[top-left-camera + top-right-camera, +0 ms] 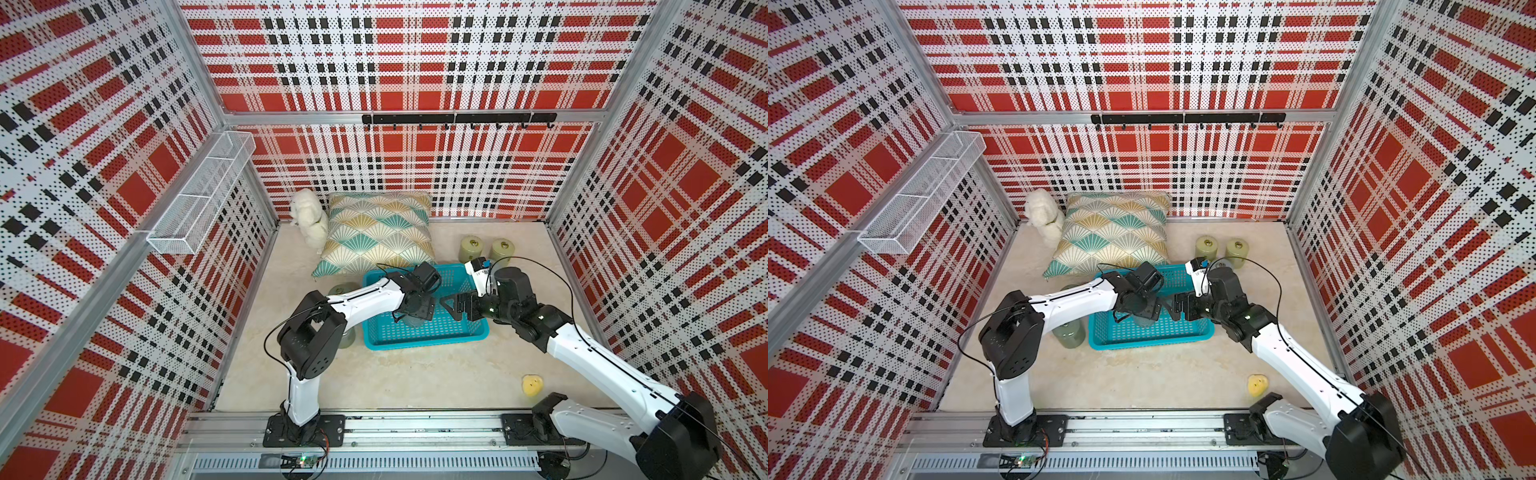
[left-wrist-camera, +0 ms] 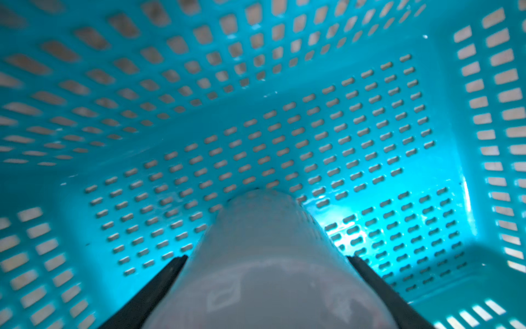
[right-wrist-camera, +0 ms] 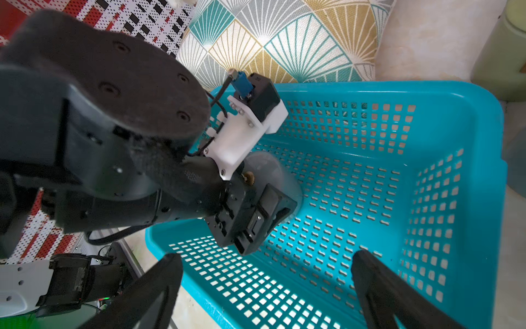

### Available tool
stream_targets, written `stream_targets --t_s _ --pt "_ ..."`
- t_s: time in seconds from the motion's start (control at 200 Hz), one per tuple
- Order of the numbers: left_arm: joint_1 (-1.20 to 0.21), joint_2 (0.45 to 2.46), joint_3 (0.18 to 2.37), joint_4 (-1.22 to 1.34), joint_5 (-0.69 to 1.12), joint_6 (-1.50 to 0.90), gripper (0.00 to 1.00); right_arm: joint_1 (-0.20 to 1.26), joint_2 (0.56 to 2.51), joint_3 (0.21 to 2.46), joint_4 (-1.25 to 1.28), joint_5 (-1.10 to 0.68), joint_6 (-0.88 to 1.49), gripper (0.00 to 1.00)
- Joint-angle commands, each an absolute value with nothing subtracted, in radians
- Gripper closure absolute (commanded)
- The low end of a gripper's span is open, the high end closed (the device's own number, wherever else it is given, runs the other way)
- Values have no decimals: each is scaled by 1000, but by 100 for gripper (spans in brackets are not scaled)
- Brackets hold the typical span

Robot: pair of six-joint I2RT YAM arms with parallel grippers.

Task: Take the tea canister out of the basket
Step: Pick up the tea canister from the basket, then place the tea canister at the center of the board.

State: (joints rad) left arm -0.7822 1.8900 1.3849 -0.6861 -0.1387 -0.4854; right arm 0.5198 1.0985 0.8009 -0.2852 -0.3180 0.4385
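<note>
The turquoise basket (image 1: 424, 338) (image 1: 1150, 340) sits mid-floor in both top views. My left gripper (image 1: 415, 313) (image 2: 266, 257) reaches down into it and is shut on a pale grey-green tea canister (image 2: 264, 279), with one black finger (image 2: 159, 287) on each side of it. The canister's far end points at the perforated basket floor (image 2: 284, 142). In the right wrist view the canister (image 3: 273, 171) shows behind the left gripper's body. My right gripper (image 1: 451, 305) (image 3: 266, 256) hangs open over the basket's right part, holding nothing.
Two canisters (image 1: 471, 248) (image 1: 503, 250) stand behind the basket on the right, and two more (image 1: 343, 289) (image 1: 347, 338) under the left arm. A patterned pillow (image 1: 378, 232) and a white plush (image 1: 309, 222) lie at the back, a yellow object (image 1: 532, 385) at the front right. A white wire rack (image 1: 199, 195) hangs on the left wall.
</note>
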Motion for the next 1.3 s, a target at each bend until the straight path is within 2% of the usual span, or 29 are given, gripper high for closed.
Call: stream_targets --t_s 0.0,0.511,0.862,1.142,1.298 --pt "-765 1787 1412 -694 -164 -487 26 518 1106 787 -244 -369 436 0" --pt "-634 1566 1396 -818 -206 -479 26 634 1183 809 -215 -384 401 0" --pt "-416 1381 1336 -894 -215 -443 26 721 1203 812 -170 -358 408 0" --pt "-177 1279 1236 -908 -195 -375 26 748 1138 772 -93 -348 418 0" --pt "-116 1249 1178 -885 -240 -396 26 757 1091 741 -47 -345 423 0"
